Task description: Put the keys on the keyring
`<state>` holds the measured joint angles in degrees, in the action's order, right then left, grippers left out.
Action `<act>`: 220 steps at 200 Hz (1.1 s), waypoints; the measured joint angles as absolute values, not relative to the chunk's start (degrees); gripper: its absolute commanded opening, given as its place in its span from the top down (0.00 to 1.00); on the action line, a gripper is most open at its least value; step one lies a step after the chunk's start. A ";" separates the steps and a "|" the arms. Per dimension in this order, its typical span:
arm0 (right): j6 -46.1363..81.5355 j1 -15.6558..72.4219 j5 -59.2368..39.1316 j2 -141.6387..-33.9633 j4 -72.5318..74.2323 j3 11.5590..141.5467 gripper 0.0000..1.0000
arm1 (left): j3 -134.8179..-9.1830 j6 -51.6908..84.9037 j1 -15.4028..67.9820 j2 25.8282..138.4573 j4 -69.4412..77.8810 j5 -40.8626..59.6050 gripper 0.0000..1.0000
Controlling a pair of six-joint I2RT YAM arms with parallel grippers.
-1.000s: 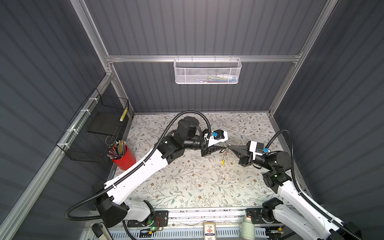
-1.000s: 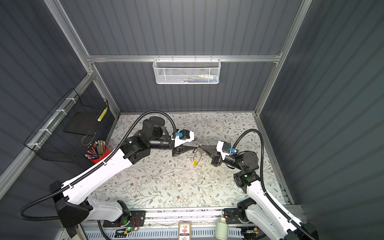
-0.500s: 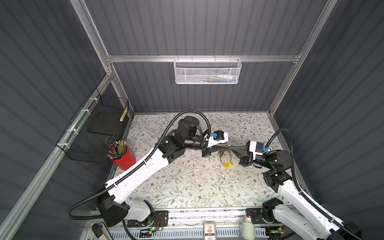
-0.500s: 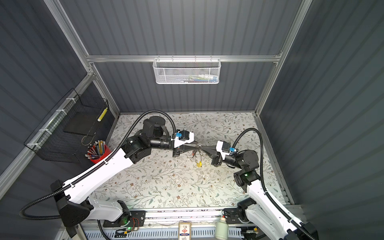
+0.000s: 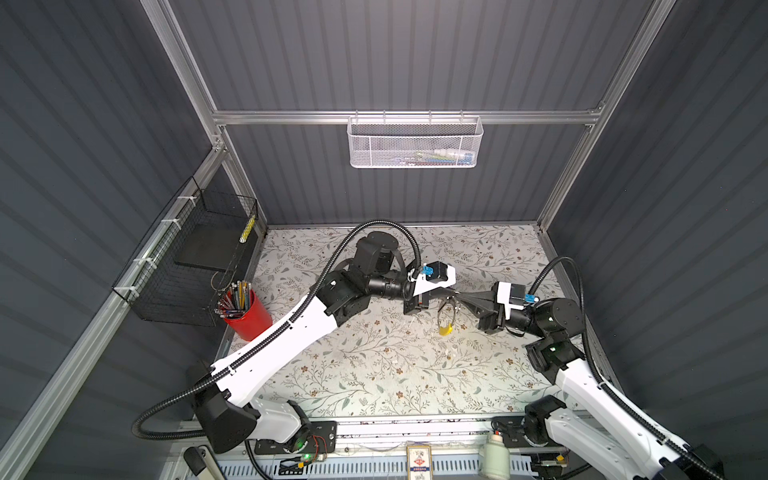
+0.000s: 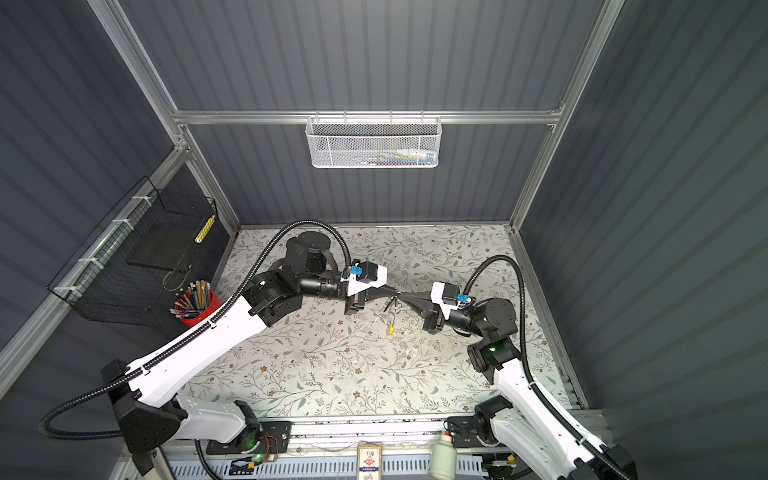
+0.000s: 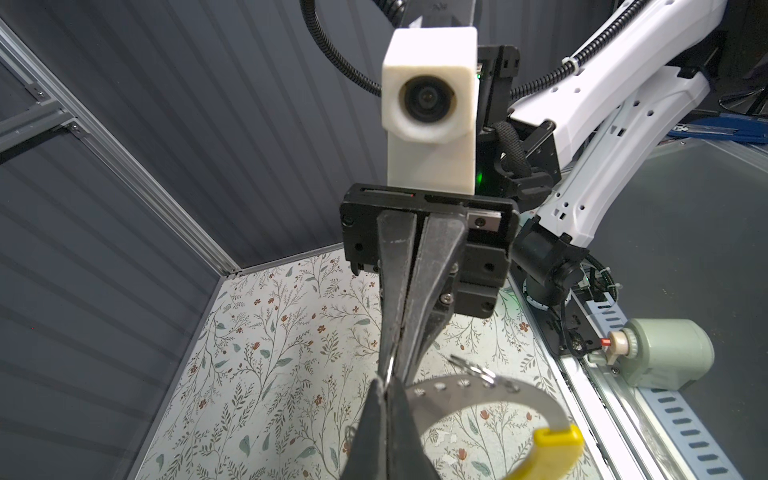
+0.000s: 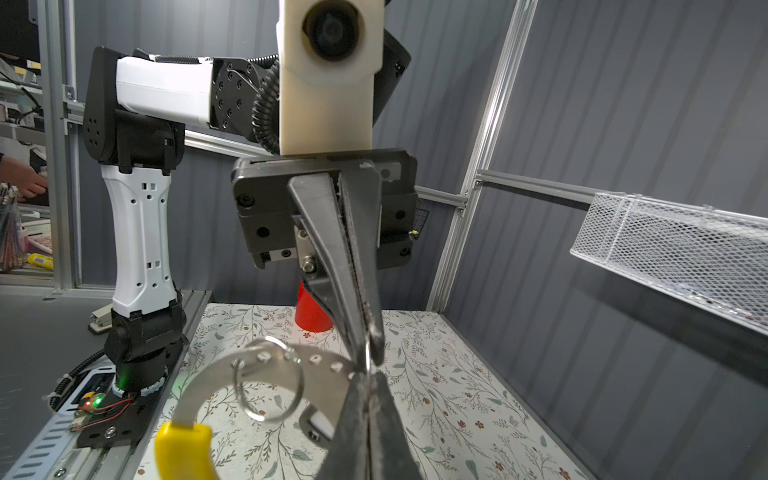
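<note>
From where I stand, the two arms reach in over the flowered table (image 5: 374, 374) and meet tip to tip in mid-air. The left gripper (image 7: 387, 384) and the right gripper (image 8: 366, 378) are both closed. As far as I can make out, each pinches the same thin wire loop at the grey end of the keyring (image 8: 203, 386). The keyring hangs below them, clear of the table, with its yellow end (image 8: 183, 449) lowest. It looks a fragile hold to me, with two points nipping one sliver of wire. If either arm tugs or twists out of step with the other, the wire could slip free and the keyring could drop or swing.

The black wire basket (image 5: 166, 266) on the left wall holds a dark flat slab (image 5: 208, 249) and a yellow striped stick (image 5: 248, 228). The white mesh basket (image 5: 395, 145) on the back rail has a few pale and coloured bits at one end, too small to name. The red cup (image 5: 253, 322) at the table's left edge is crammed with pencils (image 5: 235, 295).

Smaller again, a split ring (image 8: 266, 417) is threaded through one of the keyring's holes. Just behind the right gripper peeks a black-rimmed tag (image 8: 318, 424) with a white middle, probably one of the keys. I cannot tell what it hangs from. No orange-red key shows from any side.
</note>
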<state>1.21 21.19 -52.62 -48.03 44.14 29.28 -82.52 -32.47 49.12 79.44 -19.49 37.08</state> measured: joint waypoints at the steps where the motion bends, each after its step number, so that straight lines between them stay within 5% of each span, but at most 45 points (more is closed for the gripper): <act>1: 1.21 21.19 -52.56 -48.01 44.05 29.28 0.82 | -82.54 -32.47 49.12 79.44 -19.53 37.06 1.00; 29: -3.29 21.17 -49.74 -45.78 37.56 30.22 0.71 | -86.56 -34.00 49.12 81.52 -23.88 35.18 1.00; 123: -27.55 21.21 -41.95 -39.86 4.08 44.23 0.77 | -106.19 -42.81 53.58 91.37 -46.02 21.17 1.00; 220: -30.96 21.19 -41.98 -42.04 -3.11 44.73 0.77 | -115.70 -46.68 57.84 95.20 -55.81 12.99 1.00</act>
